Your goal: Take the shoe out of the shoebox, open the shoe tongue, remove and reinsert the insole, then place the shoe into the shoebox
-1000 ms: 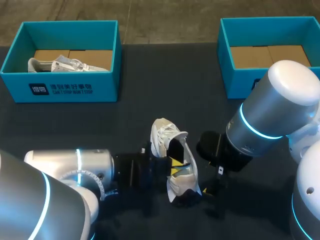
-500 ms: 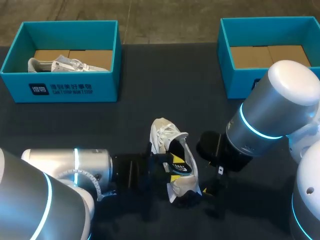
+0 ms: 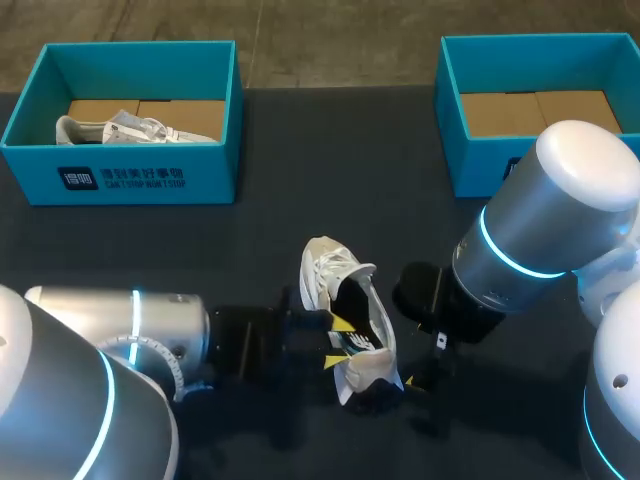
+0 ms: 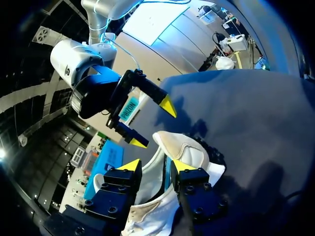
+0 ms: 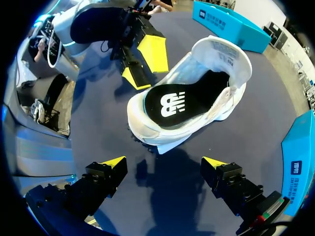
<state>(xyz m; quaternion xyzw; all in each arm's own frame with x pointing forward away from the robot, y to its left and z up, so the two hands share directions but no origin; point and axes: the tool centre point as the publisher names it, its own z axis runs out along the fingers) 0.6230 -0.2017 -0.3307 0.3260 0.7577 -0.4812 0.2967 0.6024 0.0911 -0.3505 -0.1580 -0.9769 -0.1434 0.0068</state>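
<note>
Shoe (image 3: 349, 318) stands on the dark table (image 3: 280, 210) between the two arms, well apart from both blue boxes, with its mouth wide open and its heel end nearest the right gripper (image 5: 163, 161). The black insole (image 5: 173, 101) lies flat inside it. The right gripper's fingers are spread wide and hold nothing; the shoe sits just ahead of them, apart from both tips. The left gripper (image 4: 156, 165) is at the shoe's side, its fingers parted with the shoe's edge showing between them, and I see no grip on it. At the table's far side, the left box (image 3: 120, 178) holds a second shoe (image 3: 130, 129); the right box (image 3: 478, 160) shows only its cardboard floor.
</note>
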